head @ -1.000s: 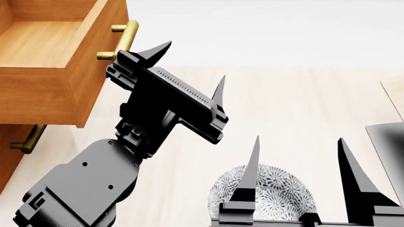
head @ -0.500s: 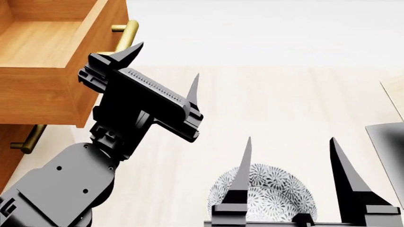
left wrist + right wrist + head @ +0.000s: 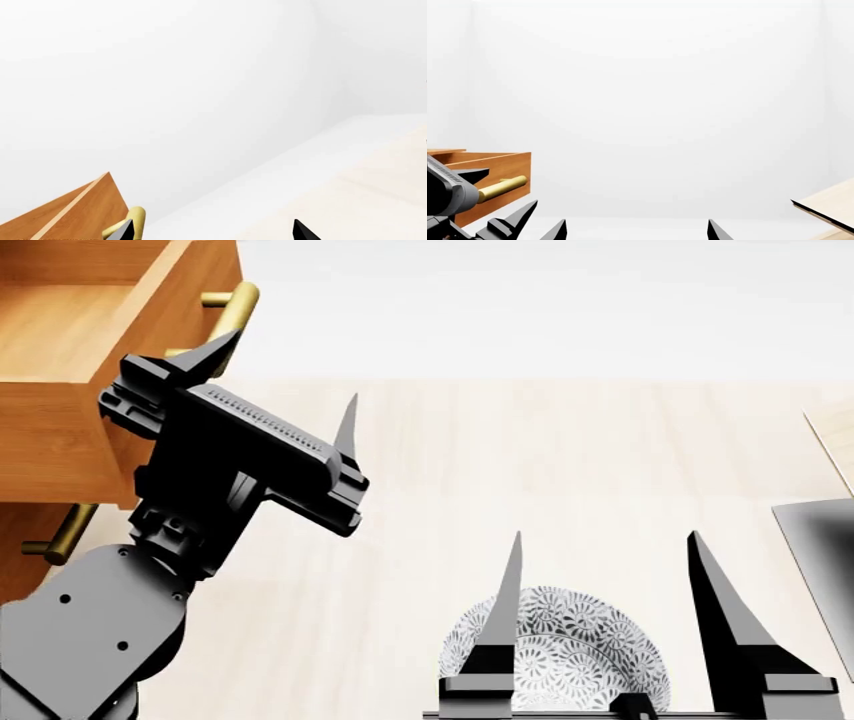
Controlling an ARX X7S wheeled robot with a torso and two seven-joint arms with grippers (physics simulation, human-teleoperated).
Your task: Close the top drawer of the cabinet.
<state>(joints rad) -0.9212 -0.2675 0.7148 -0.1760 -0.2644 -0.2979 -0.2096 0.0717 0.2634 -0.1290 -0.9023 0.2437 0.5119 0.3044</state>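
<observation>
Far left in the head view: the cabinet (image 3: 24, 540), orange-brown, with the top drawer (image 3: 67, 410) pulled well out, pale floor exposed, brass handle (image 3: 230, 315) on its front, a lower handle (image 3: 56, 532) beneath; back table edge visible beside it, and pale tabletop; likely a rigid wooden box on slides, moderately heavy, smooth-faced, best shoved flat on the front panel near the bar rather than pinched; little risk of damage, some risk of a fingertip skidding off the brass. Next, the left gripper (image 3: 287, 390), raised on a bent forearm, body angled up toward the drawer front, jaws spread wide and empty, one fingertip (image 3: 220, 345) right by the handle, contact not certain; confirmed from the left wrist, with that tip beside the brass bar (image 3: 130, 225). Further right, low at the bottom edge, the right gripper (image 3: 601, 620), pointing forward and idle, prongs parted and holding nothing, above a patterned plate (image 3: 561, 650) on the table; at the far right, a pale panel (image 3: 834, 445), well apart from the drawer.
</observation>
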